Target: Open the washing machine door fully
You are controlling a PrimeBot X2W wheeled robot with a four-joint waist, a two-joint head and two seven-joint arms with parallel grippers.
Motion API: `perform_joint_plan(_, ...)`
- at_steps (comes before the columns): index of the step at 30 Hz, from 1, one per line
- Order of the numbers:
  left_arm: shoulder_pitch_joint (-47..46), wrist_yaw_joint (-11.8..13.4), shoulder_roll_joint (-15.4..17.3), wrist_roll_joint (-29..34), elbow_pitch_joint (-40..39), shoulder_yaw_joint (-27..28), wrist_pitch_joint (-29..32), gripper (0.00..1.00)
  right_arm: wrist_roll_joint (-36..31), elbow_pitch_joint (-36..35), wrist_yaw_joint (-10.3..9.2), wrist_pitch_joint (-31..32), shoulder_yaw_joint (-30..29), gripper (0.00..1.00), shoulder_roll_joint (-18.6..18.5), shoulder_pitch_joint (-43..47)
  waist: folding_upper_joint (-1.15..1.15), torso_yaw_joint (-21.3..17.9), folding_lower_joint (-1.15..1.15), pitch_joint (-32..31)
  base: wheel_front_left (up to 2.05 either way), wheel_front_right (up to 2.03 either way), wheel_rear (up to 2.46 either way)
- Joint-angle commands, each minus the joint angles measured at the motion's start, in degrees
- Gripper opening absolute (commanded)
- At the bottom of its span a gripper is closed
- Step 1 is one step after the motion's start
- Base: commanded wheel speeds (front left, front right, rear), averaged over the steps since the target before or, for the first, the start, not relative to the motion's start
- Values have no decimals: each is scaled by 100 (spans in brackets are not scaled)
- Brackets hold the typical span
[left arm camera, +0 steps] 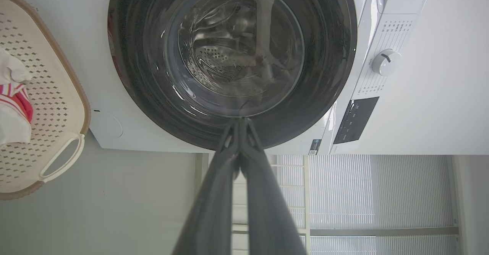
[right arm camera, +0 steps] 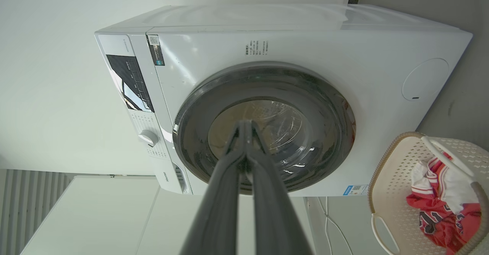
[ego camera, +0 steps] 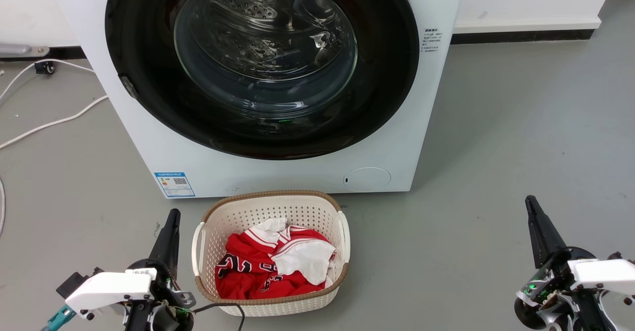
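The washing machine door (ego camera: 263, 58) was seen closed on the washing machine (ego camera: 297, 172), at 12 o'clock; all the opening was left to do. The left gripper (ego camera: 173, 217) at 7 o'clock and the right gripper (ego camera: 532, 204) at 4 o'clock were seen well apart from it, jaws pressed together.

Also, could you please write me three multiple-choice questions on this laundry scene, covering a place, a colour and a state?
1. Where does the laundry basket stand?
A. on the floor in front of the washing machine
B. on top of it
C. held up in the air

2. What colours are the clothes in it?
A. blue and yellow
B. red and white
C. green and black

3. How is the washing machine door?
A. closed
B. half open
C. swung fully open

Answers:
1 A, it sits on the grey floor close to the machine's front.
2 B, red fabric with white parts fills it.
3 A, the black door lies flush against the white front.
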Motion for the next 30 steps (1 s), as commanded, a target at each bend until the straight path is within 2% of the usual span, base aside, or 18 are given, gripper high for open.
perform_joint_plan(1,-53,-18,-8,2,7,20,19,0,-28,12,-2,20,-9,0,23,-66,0,0,0,0,0,0,0)
perform_joint_plan(3,-54,-18,-8,3,7,20,19,0,-29,12,-2,21,-10,0,23,-66,0,0,0,0,0,0,0)
perform_joint_plan(4,0,0,0,0,0,1,1,100,0,0,0,0,-1,100,1,0,0,0,0,0,0,0,0)
perform_joint_plan(10,125,5,-13,29,63,-59,-96,100,-27,74,-1,-96,19,100,10,142,0,-1,1,1,0,0,0)
perform_joint_plan(14,154,6,-12,313,-2,-52,-213,100,-249,17,-1,-212,33,100,11,189,0,-2,1,2,0,0,0)
perform_joint_plan(30,267,476,-11,2521,-407,-378,-629,100,-2896,-501,-1,-627,336,100,15,399,0,6,1,12,0,0,0)
